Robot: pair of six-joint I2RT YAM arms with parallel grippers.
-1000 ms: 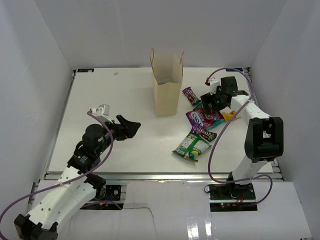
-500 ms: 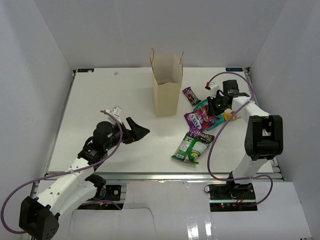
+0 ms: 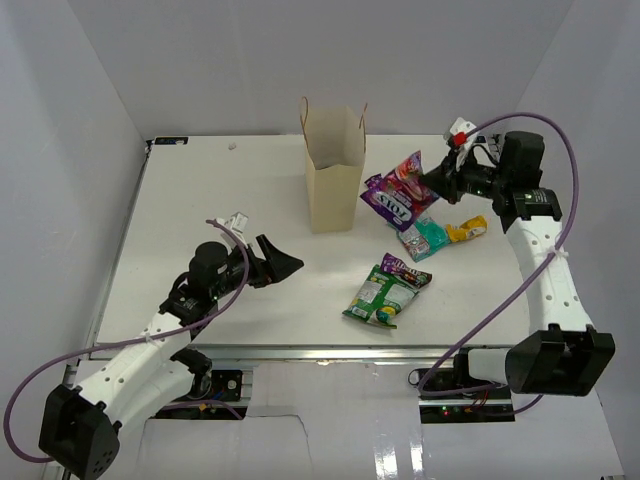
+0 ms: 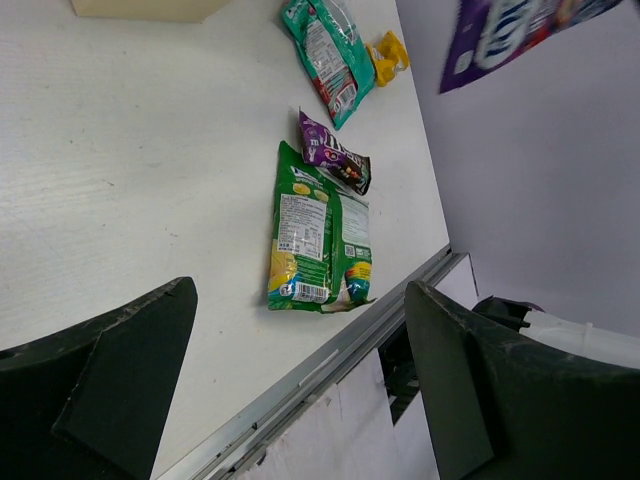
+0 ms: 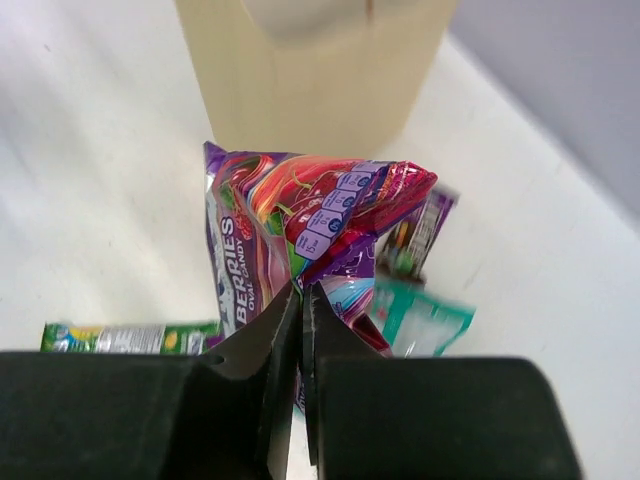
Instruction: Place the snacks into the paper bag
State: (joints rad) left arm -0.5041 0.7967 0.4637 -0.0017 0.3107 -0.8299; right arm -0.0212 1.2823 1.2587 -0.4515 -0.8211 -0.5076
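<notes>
Held snack: purple snack bag [image 5: 285, 215], glossy crinkled foil with red and rainbow swirls and white lettering. It hangs clear of the counter [image 3: 230, 220], just right of the paper bag.
Right pincer [image 3: 430, 184]: fingers together, clamped on the crimped edge of the purple snack bag. In the wrist view the black fingers nearly meet across the thin foil.
Paper bag [image 3: 333, 175]: tan kraft paper, matte and box-shaped, with thin loop handles. It stands upright with its mouth open at the middle rear of the counter.
Green-white bag [image 3: 381, 296]: flat glossy pouch lying on the counter near the front edge.
Small purple candy bar [image 3: 406, 268]: lies touching the far end of the green-white bag.
Teal packet [image 3: 424, 238]: flat, lying below the held bag.
Small yellow packet [image 3: 467, 230]: crumpled, just beside the teal packet on its right.
Left pincer [image 3: 285, 265]: fingers wide apart and holding nothing. It hovers over the counter left of centre, aimed towards the green-white bag.
Hidden or unclear: the inside of the paper bag cannot be seen. A second purple candy bar [image 5: 418, 232] is partly covered by the held bag. The teal packet is blurred in the right wrist view. The held bag is cut off at the top edge of the left wrist view.
Counter: white, flat and matte, with a metal rail along the front.
Walls [image 3: 250, 60]: plain white panels on three sides.
</notes>
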